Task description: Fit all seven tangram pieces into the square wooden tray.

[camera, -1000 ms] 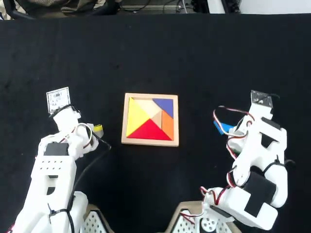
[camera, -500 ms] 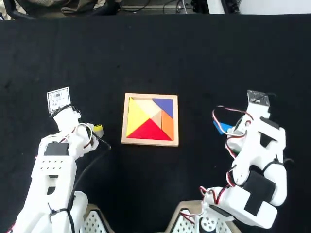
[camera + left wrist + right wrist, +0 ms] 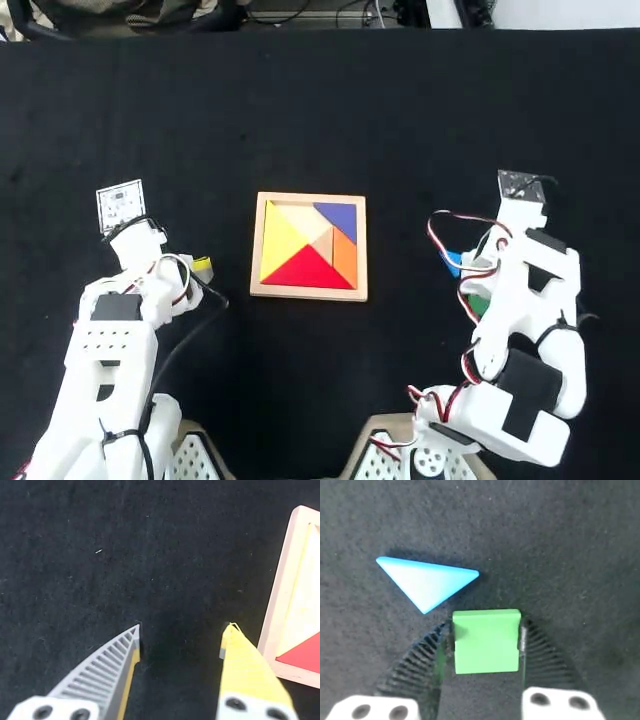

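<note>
Now the right arm's fingers (image 3: 415,665) pinch the green square (image 3: 486,642) between them, the blue triangle (image 3: 427,582) just past their tips; the left arm's fingers (image 3: 107,675) hang spread beside the wooden tray (image 3: 280,605). A slack grip could let the square twist loose on lifting.

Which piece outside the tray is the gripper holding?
The green square, clamped in the right gripper. The blue triangle lies loose beside it, with nothing touching it.

Looks straight down on the whole desk (image 3: 320,120) from high. Peers down close at each wrist. Shares the tray (image 3: 280,595) between high and left wrist.
</note>
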{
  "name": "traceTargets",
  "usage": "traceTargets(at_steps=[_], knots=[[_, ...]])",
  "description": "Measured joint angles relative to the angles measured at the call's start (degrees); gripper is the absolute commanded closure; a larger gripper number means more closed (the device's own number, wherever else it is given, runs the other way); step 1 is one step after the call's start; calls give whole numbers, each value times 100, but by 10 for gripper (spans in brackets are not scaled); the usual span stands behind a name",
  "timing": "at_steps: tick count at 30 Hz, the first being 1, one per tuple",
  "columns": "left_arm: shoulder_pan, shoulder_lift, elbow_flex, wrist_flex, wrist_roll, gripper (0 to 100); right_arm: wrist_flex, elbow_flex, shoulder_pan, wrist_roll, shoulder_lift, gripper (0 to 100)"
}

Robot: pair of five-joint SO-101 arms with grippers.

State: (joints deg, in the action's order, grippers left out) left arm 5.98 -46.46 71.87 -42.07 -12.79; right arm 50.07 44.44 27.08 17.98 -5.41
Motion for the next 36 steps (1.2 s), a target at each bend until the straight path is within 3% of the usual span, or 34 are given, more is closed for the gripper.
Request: traceTargets(at_steps=[4, 18, 24, 32, 36], knots=[[0, 0, 0, 0, 0, 740, 70, 0, 0, 0, 0, 716], [0, 0, 0, 0, 0, 740, 176, 0, 0, 343, 0, 717], [0, 0, 0, 0, 0, 740, 176, 18, 0, 413, 0, 796], [0, 0, 0, 0, 0, 740, 158, 193, 0, 712, 0, 810], [0, 0, 0, 0, 0, 740, 158, 193, 0, 721, 0, 887]])
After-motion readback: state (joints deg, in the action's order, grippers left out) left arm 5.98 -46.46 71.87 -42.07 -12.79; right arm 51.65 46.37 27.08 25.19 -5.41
